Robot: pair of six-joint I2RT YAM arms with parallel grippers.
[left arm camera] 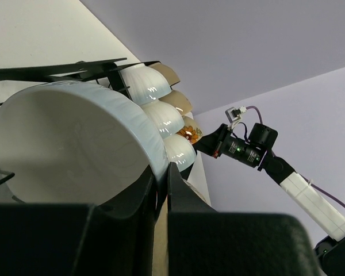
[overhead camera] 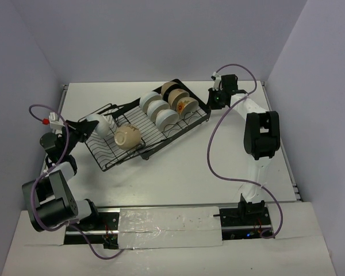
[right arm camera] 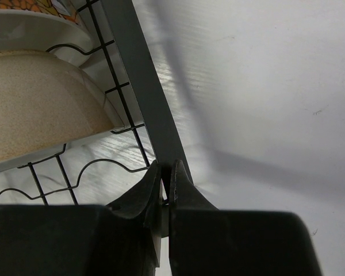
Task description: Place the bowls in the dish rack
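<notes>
Bowls (overhead camera: 159,109): pinching white bowl (left arm camera: 69,144) by rim with left gripper (left arm camera: 163,178), clamping dish rack (right arm camera: 145,98) edge with right gripper (right arm camera: 165,181).

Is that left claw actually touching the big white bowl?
Touching. The left wrist view shows the left gripper shut, pinching the white bowl by its rim.

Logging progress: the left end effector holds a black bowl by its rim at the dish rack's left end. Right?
No: the bowl is white, as the left wrist view shows. The left end effector holds it by its rim at the dish rack's left end.
</notes>
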